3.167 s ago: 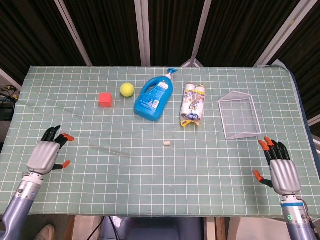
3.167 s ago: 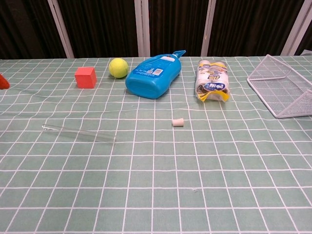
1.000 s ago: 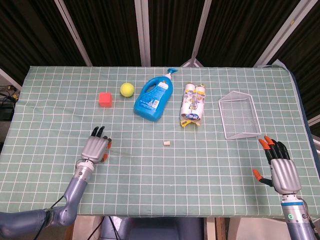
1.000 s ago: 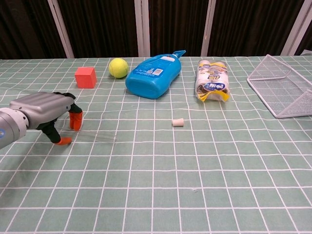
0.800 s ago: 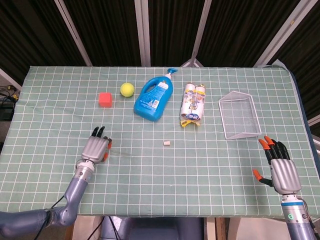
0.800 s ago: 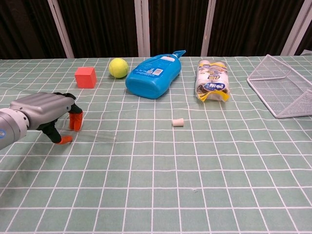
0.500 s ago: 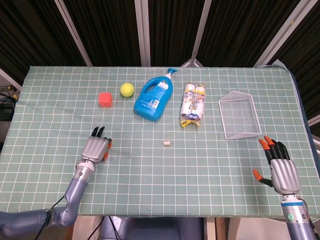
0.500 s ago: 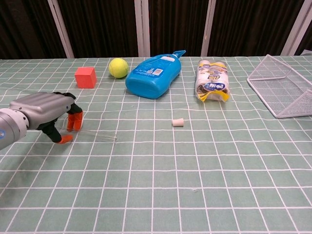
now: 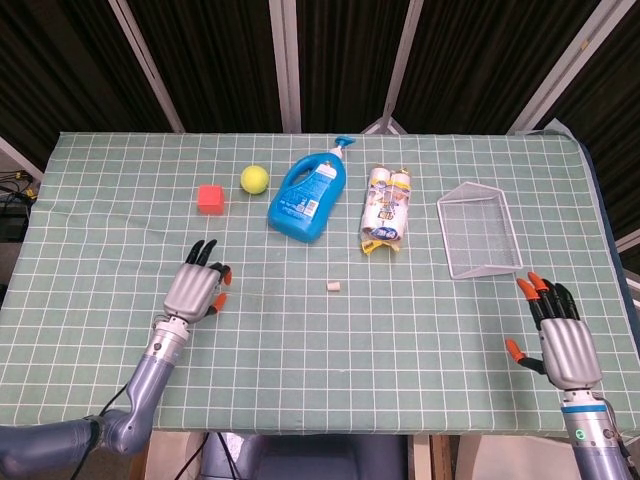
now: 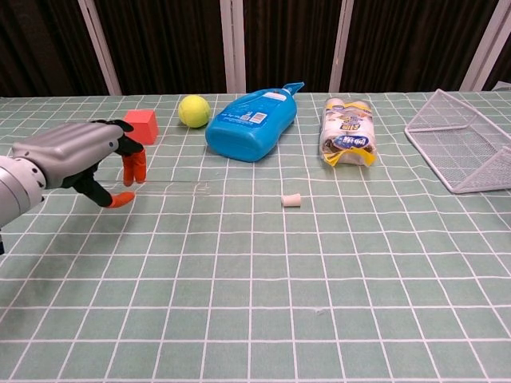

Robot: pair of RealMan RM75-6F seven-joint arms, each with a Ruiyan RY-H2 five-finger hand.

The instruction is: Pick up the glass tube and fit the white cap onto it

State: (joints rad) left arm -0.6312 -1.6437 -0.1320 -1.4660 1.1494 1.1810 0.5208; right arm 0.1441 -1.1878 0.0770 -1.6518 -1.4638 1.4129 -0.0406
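The glass tube (image 10: 172,189) is thin and clear. It sticks out to the right from the orange fingertips of my left hand (image 10: 88,159), which pinches its left end and holds it roughly level just above the green checked table (image 10: 319,271). In the head view my left hand (image 9: 197,292) is at the front left, and the tube is too faint to make out there. The small white cap (image 10: 292,200) lies on the table to the right of the tube's free end, also visible as the cap (image 9: 334,286) at mid-table. My right hand (image 9: 558,335) hovers open at the front right corner, holding nothing.
Along the back stand a red cube (image 9: 209,197), a tennis ball (image 9: 254,179), a blue detergent bottle (image 9: 305,195) lying flat, a pack of small bottles (image 9: 385,210) and a wire basket (image 9: 480,232). The red cube (image 10: 142,120) sits just behind my left hand.
My left hand came in from the front left, closed its fingers on the tube's left end and has lifted it up and rightward. The right hand and the cap have not moved.
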